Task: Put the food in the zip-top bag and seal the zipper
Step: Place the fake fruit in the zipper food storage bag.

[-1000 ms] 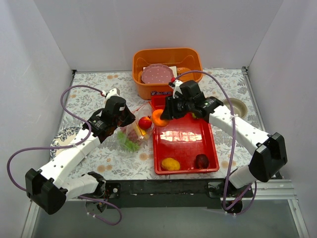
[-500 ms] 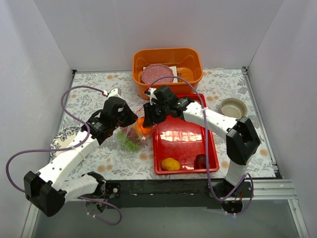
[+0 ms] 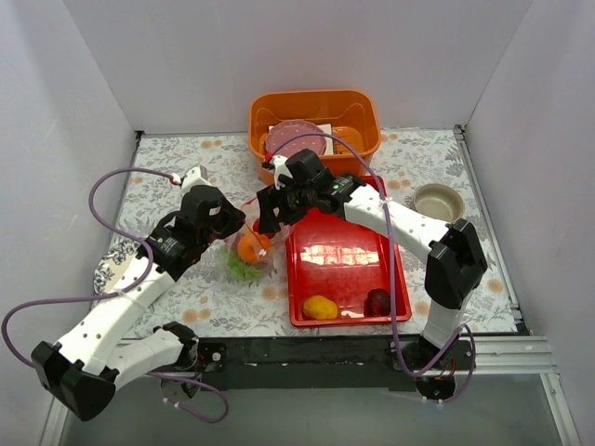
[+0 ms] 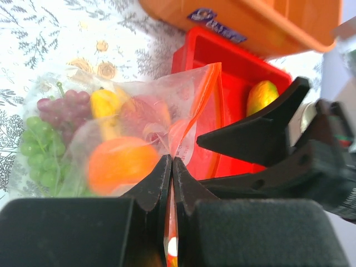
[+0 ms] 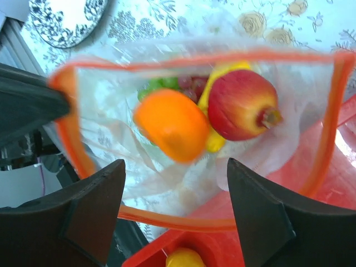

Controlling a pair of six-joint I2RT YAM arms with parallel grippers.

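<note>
The clear zip-top bag (image 3: 244,260) lies left of the red tray (image 3: 346,271). My left gripper (image 3: 240,226) is shut on the bag's orange-red zipper strip (image 4: 207,105) and holds the mouth up. My right gripper (image 3: 265,216) is open and empty just above the open mouth (image 5: 175,167). Inside the bag are an orange (image 5: 171,125), a red apple-like piece (image 5: 242,103), green grapes (image 4: 36,156), purple grapes (image 4: 58,108) and a yellow banana-like piece (image 4: 103,105). A yellow mango (image 3: 321,307) and a dark-red piece (image 3: 378,302) lie at the tray's near end. Another yellow piece (image 4: 261,95) lies in the tray's far end.
An orange bin (image 3: 313,95) holding a pink plate (image 3: 296,139) stands behind the tray. A small bowl (image 3: 437,200) sits at the right. A patterned plate (image 3: 107,269) lies at the left, under my left arm.
My right gripper carried the orange left from the tray to the bag's mouth and opened. The orange now lies inside the bag. My left gripper kept its hold on the strip.
</note>
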